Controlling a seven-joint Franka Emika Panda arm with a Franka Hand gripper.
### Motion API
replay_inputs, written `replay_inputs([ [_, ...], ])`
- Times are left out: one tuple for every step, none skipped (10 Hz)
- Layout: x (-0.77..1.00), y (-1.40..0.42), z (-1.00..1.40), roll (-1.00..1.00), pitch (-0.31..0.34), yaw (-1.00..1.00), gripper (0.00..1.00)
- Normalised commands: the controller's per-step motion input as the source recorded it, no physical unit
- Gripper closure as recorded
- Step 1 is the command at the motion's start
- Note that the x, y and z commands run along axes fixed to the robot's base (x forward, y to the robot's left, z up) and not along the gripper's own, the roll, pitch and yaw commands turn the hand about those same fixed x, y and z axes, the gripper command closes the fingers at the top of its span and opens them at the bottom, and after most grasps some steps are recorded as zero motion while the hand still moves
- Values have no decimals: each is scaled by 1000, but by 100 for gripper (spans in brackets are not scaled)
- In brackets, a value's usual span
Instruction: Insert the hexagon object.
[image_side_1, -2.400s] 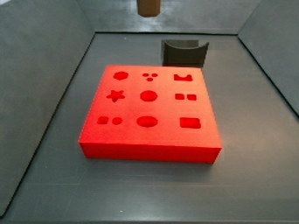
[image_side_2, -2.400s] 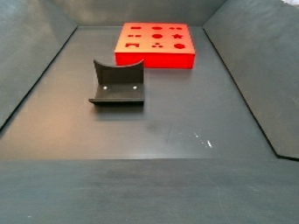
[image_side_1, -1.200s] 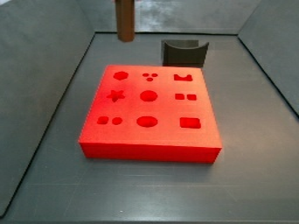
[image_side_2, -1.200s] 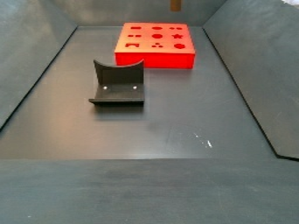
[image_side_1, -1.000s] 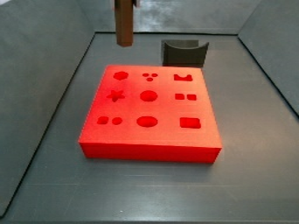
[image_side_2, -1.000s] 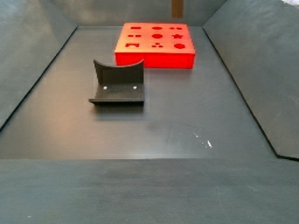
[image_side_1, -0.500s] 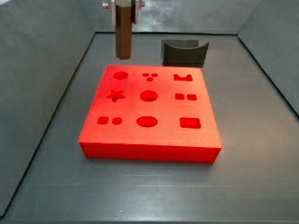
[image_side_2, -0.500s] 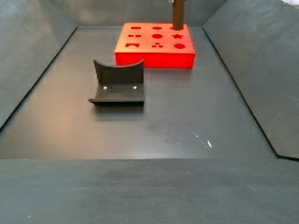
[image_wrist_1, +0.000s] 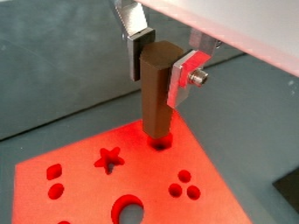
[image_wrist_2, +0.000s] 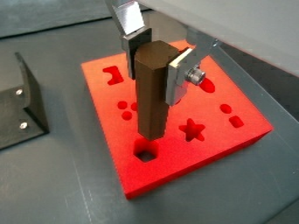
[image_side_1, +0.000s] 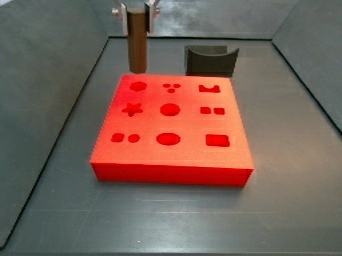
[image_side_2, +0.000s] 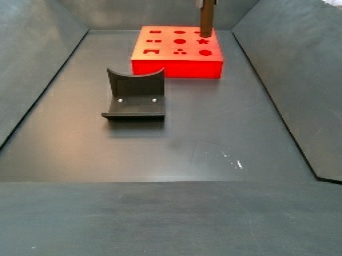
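Note:
My gripper (image_wrist_1: 159, 66) is shut on the hexagon object (image_wrist_1: 155, 98), a tall brown peg held upright between its silver fingers (image_wrist_1: 181, 77). The peg's lower end hangs just above a small hole (image_wrist_2: 145, 154) near a corner of the red block (image_wrist_2: 176, 159), which has several shaped holes. In a side view the gripper (image_side_1: 136, 12) holds the peg (image_side_1: 136, 45) over the block's (image_side_1: 171, 150) far left corner. It also shows in the other side view: the peg (image_side_2: 207, 18) stands over the block (image_side_2: 179, 66) at the far end.
The dark fixture (image_side_2: 134, 95) stands on the grey floor in front of the block in one side view, and behind it (image_side_1: 211, 58) in the other. It shows at a wrist view's edge (image_wrist_2: 24, 96). Grey walls slope up around the floor.
The gripper has come down with the peg, from above the frame to just over the block's corner hole. The block and fixture have not moved.

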Motion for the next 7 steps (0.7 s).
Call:
replay_inputs([
  [26,0,-60,-80,-314,-311,100],
  [-51,51,-157,-134,-267,-237,100],
  [-189,137,-183,-166,-293,-191,100],
  [-169,151,-251,-150,-374,-154,100],
  [-260,169,-283,-10,-263,-9,100],
  [-249,0,-111,49,-151,89,100],
  [0,-189,-11,94,-67,229,100],
])
